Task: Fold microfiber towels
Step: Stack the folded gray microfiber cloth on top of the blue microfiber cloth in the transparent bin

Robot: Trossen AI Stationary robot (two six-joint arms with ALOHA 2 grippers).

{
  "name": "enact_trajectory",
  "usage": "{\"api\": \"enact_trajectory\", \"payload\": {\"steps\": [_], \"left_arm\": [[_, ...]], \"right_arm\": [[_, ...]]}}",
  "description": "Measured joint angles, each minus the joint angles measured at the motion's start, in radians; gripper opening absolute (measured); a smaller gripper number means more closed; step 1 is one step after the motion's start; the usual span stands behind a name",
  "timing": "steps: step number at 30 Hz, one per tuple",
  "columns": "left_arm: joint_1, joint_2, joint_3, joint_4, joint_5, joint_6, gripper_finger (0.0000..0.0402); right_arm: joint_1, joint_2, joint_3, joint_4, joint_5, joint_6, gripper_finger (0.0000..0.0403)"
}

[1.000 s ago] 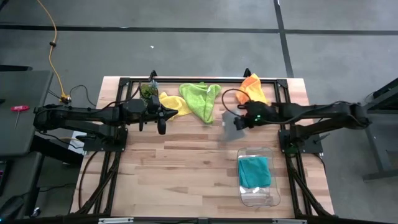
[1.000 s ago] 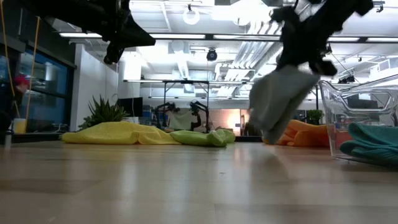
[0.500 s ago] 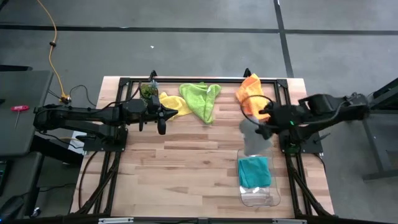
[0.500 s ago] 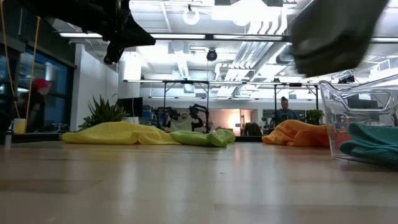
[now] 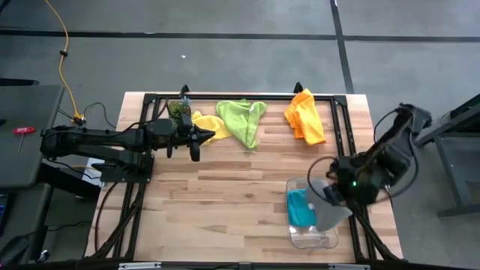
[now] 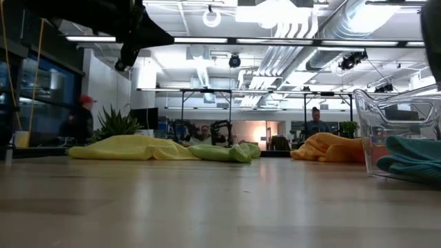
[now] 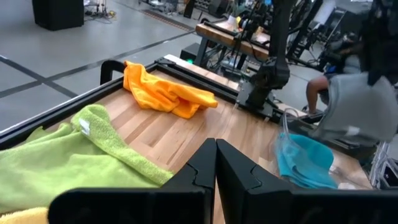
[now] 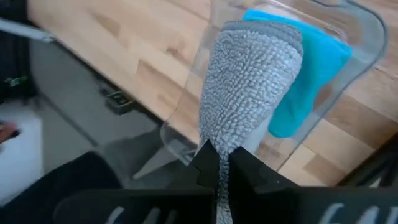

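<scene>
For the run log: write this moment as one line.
right claw: shut on grey towel, above clear bin | teal towel: in bin | left claw: shut, empty, near green towel

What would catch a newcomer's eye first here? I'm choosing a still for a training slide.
First, the right gripper, shut on a grey towel that hangs over the clear plastic bin at the table's right, where a teal towel already lies. Next come the bright cloths along the far edge: yellow towel, lime green towel and orange towel. The left gripper is shut and empty, beside the yellow one.
</scene>
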State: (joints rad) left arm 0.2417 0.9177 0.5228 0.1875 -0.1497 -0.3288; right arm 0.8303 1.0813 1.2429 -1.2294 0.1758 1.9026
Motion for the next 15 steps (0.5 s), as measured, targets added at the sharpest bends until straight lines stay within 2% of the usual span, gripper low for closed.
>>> {"api": "enact_trajectory", "payload": {"steps": [3,7,13,15], "left_arm": [[0.0,0.0,0.0,0.005,0.0,0.0,0.0],[0.0,0.0,0.0,0.005,0.0,0.0,0.0],[0.0,0.0,0.0,0.005,0.003,0.0,0.0],[0.0,0.0,0.0,0.005,0.012,0.0,0.0]], "right_arm": [[0.065,0.055,-0.004,0.003,0.079,0.103,0.0],[0.095,0.104,-0.056,0.101,0.103,0.204,0.0],[0.067,0.139,-0.151,0.31,0.245,0.245,0.0],[0.043,0.146,-0.18,0.354,0.239,0.245,0.0]]}}
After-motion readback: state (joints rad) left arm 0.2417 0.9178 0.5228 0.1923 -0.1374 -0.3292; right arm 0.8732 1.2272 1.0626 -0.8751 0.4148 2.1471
